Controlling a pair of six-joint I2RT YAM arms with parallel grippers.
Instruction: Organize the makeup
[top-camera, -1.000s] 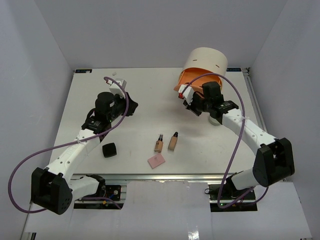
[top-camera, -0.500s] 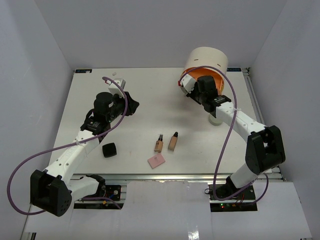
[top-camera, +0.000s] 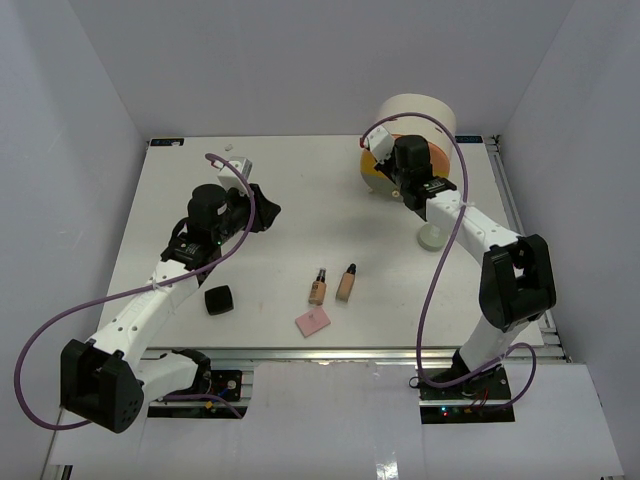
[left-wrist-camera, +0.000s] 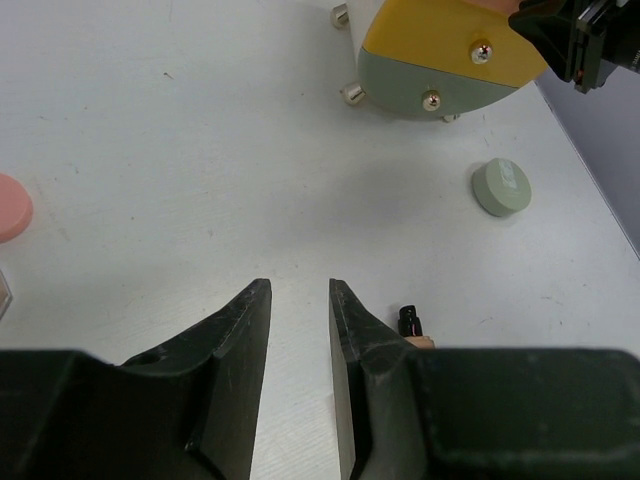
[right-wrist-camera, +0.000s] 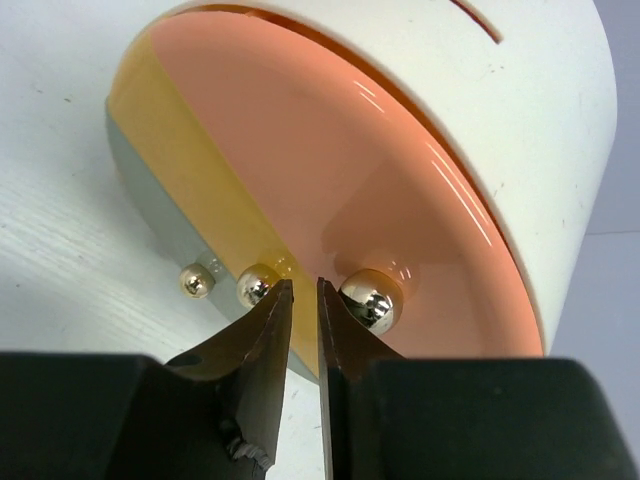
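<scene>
Working the drawers at 1 o'clock: right tool, ajar and empty between knobs, probably must clamp one next; left tool also ajar, empty.

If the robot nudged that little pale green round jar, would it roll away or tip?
Probably neither: the pale green jar sits flat and squat on the table, so it would likely slide. Its smooth round sides may be slippery to pinch.

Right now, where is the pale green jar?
Top view: the pale green jar sits on the table's right side, nearer than the drawer cylinder, beside the right arm.
</scene>
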